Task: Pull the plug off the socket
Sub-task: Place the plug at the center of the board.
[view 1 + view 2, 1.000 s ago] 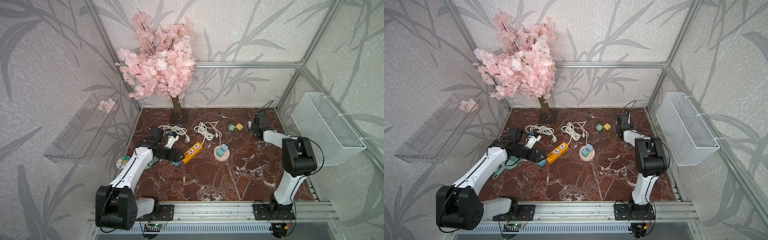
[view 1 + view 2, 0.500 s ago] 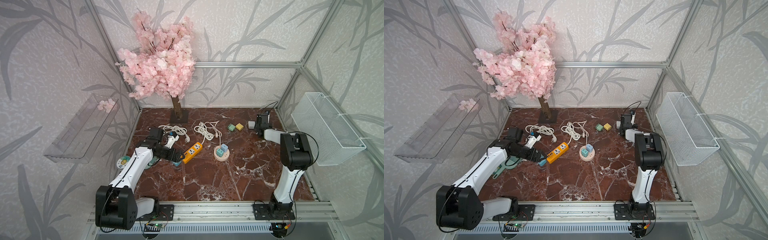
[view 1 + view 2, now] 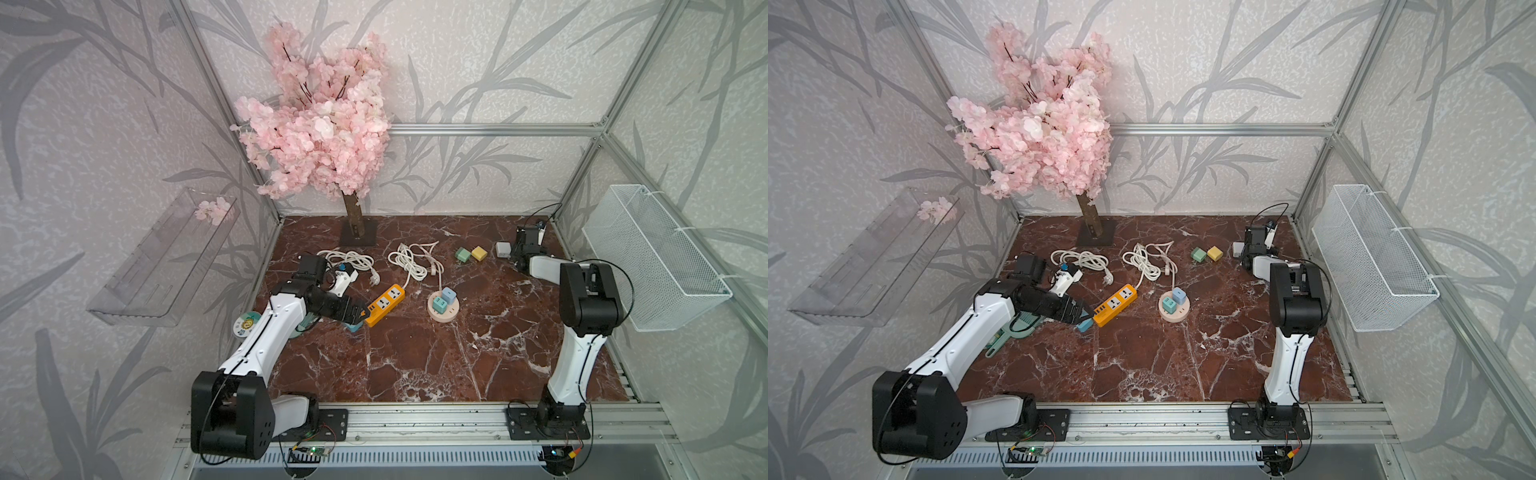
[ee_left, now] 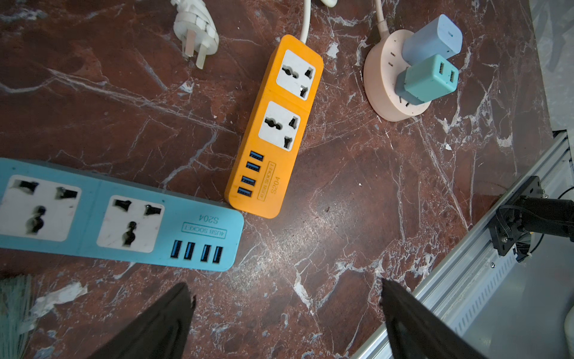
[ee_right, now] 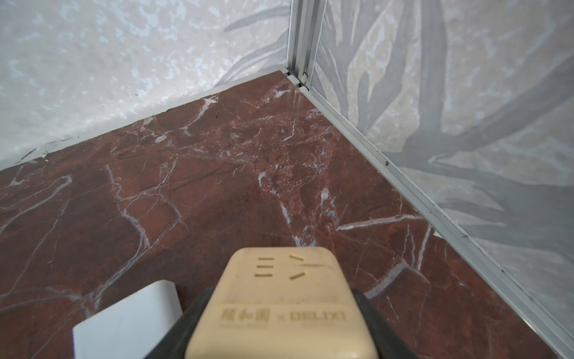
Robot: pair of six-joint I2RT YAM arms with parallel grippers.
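Note:
A round pink socket [image 3: 444, 307] lies mid-table with a blue plug [image 3: 449, 294] and a teal plug [image 3: 437, 304] standing in it; the left wrist view shows them too, the socket [image 4: 385, 93] bare at its rim. My left gripper [image 4: 284, 284] hangs open over bare marble, left of that socket, next to the orange power strip [image 4: 276, 130] and the blue power strip [image 4: 118, 217]. At the far right corner my right gripper [image 5: 279, 295] is shut on a cream socket block. A white block [image 5: 124, 323] lies beside it.
A pink blossom tree [image 3: 320, 137] stands at the back. Two coiled white cables [image 3: 411, 257] and a loose three-pin plug [image 4: 195, 34] lie behind the strips. Green [image 3: 462, 254] and yellow [image 3: 478, 252] cubes sit at back right. A wire basket [image 3: 652, 257] hangs on the right wall.
The right arm's elbow has swung back and up toward the far right corner, with its gripper staying near the corner. The left arm has not moved.

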